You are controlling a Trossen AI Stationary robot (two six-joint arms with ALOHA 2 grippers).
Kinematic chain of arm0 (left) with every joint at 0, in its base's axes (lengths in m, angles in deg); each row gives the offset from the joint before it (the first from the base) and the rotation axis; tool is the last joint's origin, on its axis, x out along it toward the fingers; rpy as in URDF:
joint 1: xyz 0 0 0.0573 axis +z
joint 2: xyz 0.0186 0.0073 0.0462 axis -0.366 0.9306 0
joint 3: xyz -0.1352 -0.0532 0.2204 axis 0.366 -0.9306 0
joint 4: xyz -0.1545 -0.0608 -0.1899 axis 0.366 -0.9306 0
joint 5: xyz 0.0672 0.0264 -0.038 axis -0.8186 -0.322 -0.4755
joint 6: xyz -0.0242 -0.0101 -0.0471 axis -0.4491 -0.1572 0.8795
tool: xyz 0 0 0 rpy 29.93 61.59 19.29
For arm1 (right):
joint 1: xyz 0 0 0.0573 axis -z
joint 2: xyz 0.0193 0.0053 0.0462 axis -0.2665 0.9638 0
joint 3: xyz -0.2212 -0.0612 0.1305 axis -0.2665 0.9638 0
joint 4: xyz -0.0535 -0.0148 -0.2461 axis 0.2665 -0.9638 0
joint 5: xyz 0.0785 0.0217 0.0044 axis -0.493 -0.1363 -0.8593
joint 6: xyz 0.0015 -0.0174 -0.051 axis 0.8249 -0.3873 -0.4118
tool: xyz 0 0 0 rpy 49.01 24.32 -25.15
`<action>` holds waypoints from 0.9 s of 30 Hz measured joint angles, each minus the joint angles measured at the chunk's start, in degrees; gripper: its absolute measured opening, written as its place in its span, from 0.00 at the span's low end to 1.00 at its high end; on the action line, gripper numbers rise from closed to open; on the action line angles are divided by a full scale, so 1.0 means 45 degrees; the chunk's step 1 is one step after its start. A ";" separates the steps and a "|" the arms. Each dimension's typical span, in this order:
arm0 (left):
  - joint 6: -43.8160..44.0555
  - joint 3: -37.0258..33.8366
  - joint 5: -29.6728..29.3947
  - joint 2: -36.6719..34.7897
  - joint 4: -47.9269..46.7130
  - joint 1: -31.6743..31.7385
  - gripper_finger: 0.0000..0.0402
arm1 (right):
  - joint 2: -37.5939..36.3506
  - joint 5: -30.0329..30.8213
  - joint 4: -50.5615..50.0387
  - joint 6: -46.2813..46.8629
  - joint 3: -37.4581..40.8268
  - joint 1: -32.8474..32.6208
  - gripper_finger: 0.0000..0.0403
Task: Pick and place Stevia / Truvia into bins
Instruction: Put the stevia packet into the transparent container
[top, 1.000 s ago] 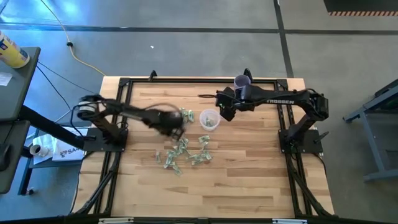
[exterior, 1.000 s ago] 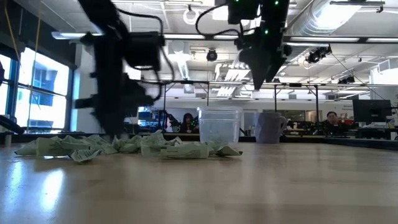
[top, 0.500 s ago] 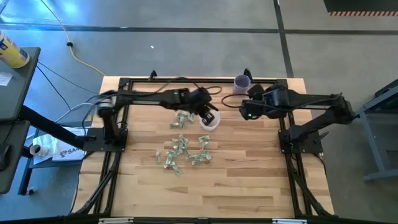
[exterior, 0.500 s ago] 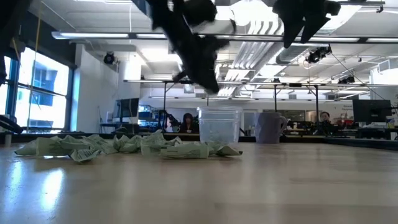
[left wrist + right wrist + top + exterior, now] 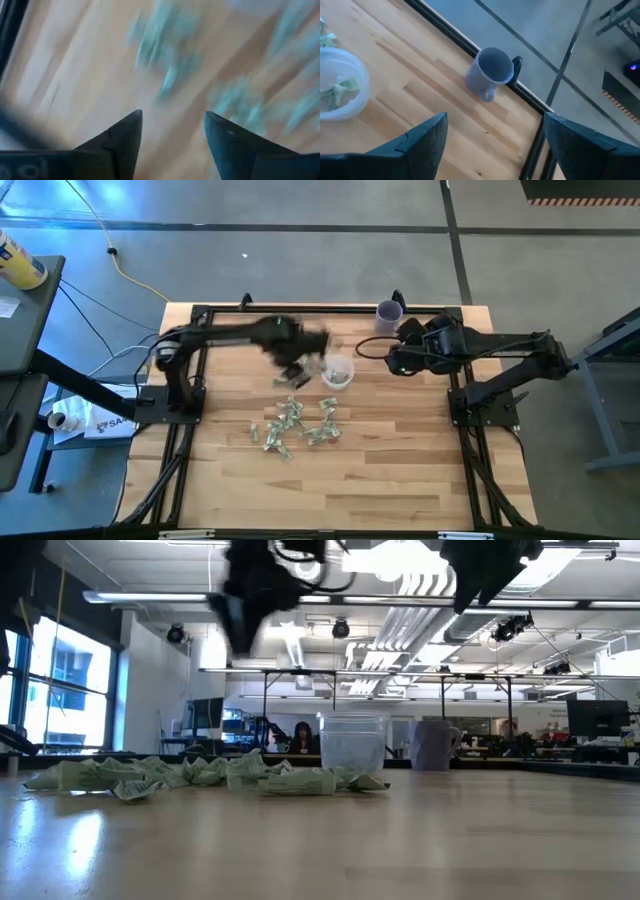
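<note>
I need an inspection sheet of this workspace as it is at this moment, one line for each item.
Surface: wooden table inside a black frame.
Job's things: green sweetener packets piled loose near the centre; clear cup upright beyond the pile, with packets inside.
Clutter: purple cup at the far edge.
Grippers: left tool open and empty, above the table just left of the clear cup; right tool open and empty, raised to the right of the clear cup.
Cables: yellow cable on the floor, far left.
Surroundings: side table with a bottle at left; people seated in the room behind.
</note>
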 joint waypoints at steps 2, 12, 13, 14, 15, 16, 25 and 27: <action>0.1995 -0.1141 -0.0111 -0.0747 -0.0925 -0.0962 0.64 | 0.0000 -0.0133 0.0656 -0.0559 0.0273 0.0290 0.79; 1.4427 -0.7345 0.1180 -0.4486 0.2340 -0.5672 0.65 | 0.0015 -0.1905 0.4849 -0.3738 0.2756 0.1251 0.79; 1.5033 -0.7926 0.1191 -0.4506 0.2945 -0.6031 0.65 | 0.0015 -0.2011 0.5036 -0.3874 0.2892 0.1249 0.79; 1.5552 -0.8567 0.1254 -0.4484 0.3776 -0.6300 0.65 | 0.0015 -0.2103 0.5164 -0.3937 0.2995 0.1246 0.79; 1.6067 -0.9137 0.1499 -0.4445 0.4673 -0.6499 0.65 | 0.0015 -0.2152 0.5227 -0.3961 0.3049 0.1246 0.79; 1.6475 -0.9727 0.1809 -0.4446 0.5675 -0.6640 0.65 | 0.0015 -0.2192 0.5266 -0.3983 0.3070 0.1246 0.79; 1.7162 -1.2932 0.2172 -0.3550 1.0272 -0.6382 0.57 | 0.0015 -0.2198 0.5230 -0.3541 0.3066 0.1246 0.79; 1.6459 -1.3182 0.2237 -0.3481 1.0277 -0.6149 0.48 | 0.0015 -0.2209 0.5145 -0.3176 0.3066 0.1246 0.79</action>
